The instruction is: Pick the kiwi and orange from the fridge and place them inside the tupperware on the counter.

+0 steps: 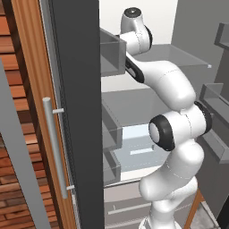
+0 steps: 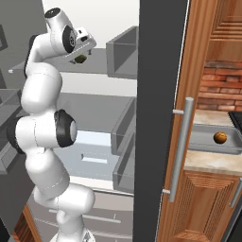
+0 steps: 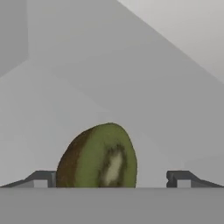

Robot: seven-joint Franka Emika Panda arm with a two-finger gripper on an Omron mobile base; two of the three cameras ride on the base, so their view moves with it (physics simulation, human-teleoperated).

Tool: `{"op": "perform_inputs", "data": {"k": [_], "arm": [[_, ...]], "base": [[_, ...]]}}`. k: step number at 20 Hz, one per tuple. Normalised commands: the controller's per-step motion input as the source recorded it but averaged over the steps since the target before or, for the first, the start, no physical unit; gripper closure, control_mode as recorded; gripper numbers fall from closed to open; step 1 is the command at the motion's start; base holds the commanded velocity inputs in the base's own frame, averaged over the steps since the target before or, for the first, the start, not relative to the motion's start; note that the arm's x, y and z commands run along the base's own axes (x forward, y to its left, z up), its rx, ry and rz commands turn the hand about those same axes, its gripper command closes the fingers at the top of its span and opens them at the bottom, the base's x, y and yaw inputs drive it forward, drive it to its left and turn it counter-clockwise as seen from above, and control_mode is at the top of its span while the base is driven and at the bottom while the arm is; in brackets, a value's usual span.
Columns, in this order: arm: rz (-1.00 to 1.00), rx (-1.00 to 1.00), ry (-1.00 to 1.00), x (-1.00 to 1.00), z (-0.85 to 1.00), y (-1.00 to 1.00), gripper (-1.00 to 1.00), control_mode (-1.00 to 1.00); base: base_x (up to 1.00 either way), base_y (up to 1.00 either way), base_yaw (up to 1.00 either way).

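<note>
- Kiwi (image 3: 98, 157): fuzzy brown skin, green cut face, oval; lower centre of hand view.
- Gripper (image 3: 111, 179): jaws released, wide apart, kiwi between.
- Orange (image 2: 220, 137): round, in grey rimmed tupperware (image 2: 203, 142), right.

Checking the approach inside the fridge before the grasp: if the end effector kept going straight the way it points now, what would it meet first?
Probably the kiwi: it lies between the open fingertips of the end effector, nearer the left one, with the pale fridge shelf behind it. Depth is hard to judge.

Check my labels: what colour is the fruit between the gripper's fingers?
The kiwi is olive green with a brown edge and pale centre, clearest in the hand view.
</note>
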Motion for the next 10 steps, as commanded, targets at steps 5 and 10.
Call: {"op": "perform_inputs", "data": {"k": [5,10], "arm": [[0.01,0.0,0.02,0.48,-0.11,0.1,-1.0,-1.0],[0.0,0.0,0.06,0.05,-0.29,-0.1,-1.0,-1.0]], "base": [[0.0,0.0,0.0],[0.0,0.0,0.0]]}}
